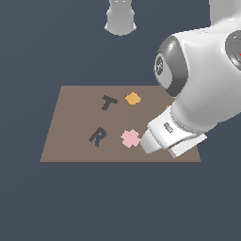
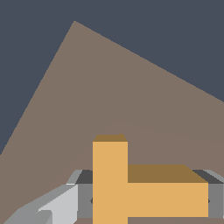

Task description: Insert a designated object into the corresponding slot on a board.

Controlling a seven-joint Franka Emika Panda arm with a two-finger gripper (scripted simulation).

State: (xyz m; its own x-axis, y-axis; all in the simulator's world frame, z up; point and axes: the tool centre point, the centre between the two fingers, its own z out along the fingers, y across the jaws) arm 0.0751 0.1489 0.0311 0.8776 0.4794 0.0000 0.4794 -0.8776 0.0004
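Your gripper (image 2: 148,201) pinches the orange T block (image 2: 131,188); T-shaped slot (image 1: 108,102) sits at the brown board's (image 1: 70,122) twelve o'clock.

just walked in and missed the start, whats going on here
A white robot arm's end effector is shut on a thick orange-yellow T-shaped block, seen up close in the wrist view, above the flat brown board. The dark grey T-shaped slot is still empty. A small orange blob and a pink piece lie on the board nearby.
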